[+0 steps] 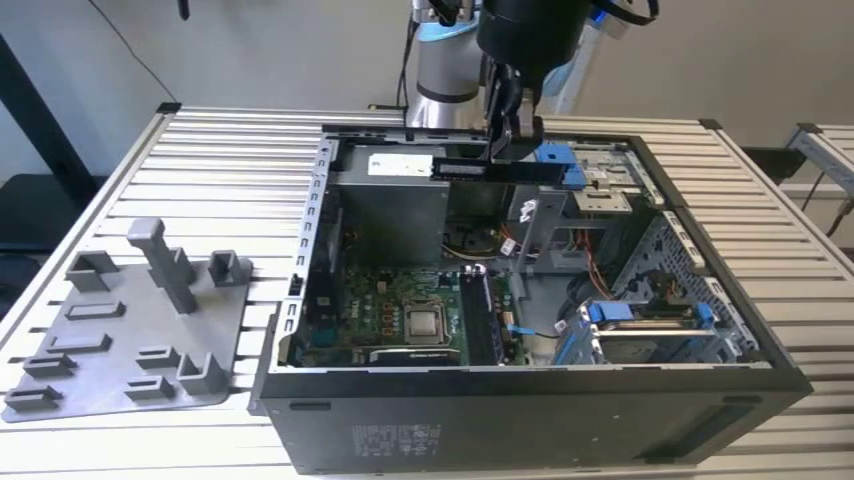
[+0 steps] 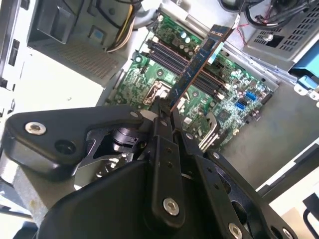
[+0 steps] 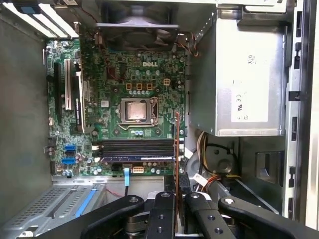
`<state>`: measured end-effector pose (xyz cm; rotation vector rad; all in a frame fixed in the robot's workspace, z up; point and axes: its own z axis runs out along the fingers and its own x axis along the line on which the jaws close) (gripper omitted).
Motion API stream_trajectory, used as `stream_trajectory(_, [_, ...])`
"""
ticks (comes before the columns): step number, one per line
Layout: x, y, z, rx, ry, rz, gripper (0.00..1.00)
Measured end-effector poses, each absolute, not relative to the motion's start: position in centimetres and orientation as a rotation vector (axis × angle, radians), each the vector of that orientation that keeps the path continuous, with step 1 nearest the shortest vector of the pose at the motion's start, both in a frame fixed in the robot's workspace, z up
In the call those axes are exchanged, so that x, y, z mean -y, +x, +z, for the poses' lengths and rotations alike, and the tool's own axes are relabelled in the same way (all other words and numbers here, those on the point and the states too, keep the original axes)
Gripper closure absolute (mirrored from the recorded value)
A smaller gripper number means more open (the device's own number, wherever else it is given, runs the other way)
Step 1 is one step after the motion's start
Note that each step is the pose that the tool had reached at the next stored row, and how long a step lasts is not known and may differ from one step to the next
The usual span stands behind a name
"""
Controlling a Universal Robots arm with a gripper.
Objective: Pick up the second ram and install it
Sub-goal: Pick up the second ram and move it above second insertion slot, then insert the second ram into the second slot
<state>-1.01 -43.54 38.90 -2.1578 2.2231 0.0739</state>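
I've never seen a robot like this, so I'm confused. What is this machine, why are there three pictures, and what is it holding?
It is a robot arm with two jaws at its end, like a pinching hand. The exterior view comes from a camera standing apart; both wrist views come from cameras riding on the arm, looking past the jaws. On the slatted metal table lies an open black computer case with a green circuit board inside, and beside it, on the exterior view's left, a flat grey plastic tray with posts. The jaws are shut on a thin, long dark memory stick, held above the open case, not yet in a slot.
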Motion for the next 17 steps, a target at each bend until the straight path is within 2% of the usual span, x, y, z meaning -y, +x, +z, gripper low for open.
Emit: stream_trajectory(17, [43.03, -0.58, 38.8, -2.223, -2.158, 0.074, 0.86])
